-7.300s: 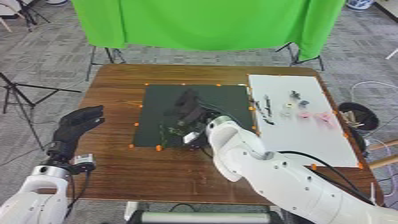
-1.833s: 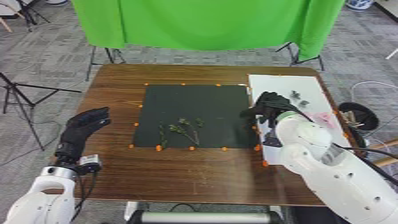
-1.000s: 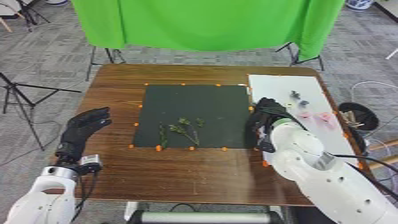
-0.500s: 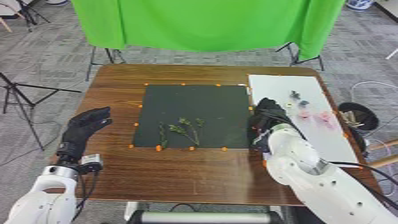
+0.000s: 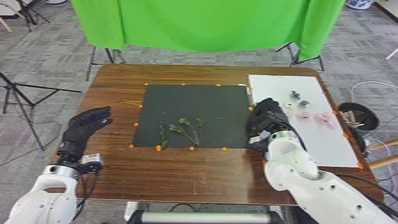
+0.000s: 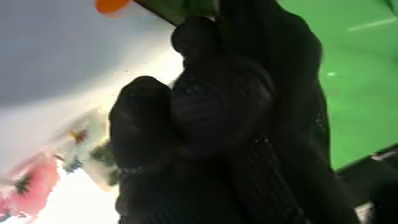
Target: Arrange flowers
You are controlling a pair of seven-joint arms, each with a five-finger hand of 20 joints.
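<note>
We're partway: green sprigs (image 5: 185,121) down on dark mat (image 5: 195,100); pink flowers (image 5: 325,120), grey-blue blooms (image 5: 295,94) left on white sheet (image 5: 324,147); left hand (image 5: 84,125) loosely open, empty; right hand (image 5: 266,114) at sheet's edge, grip we can't tell

In the head view, the black-gloved right hand (image 5: 267,116) hides part of the white rectangular sheet's (image 5: 311,145) left edge. The pale pink flowers (image 6: 35,187) are blurred and cut off in the right wrist view; the small dark pieces (image 5: 296,94) are too tiny to identify.
</note>
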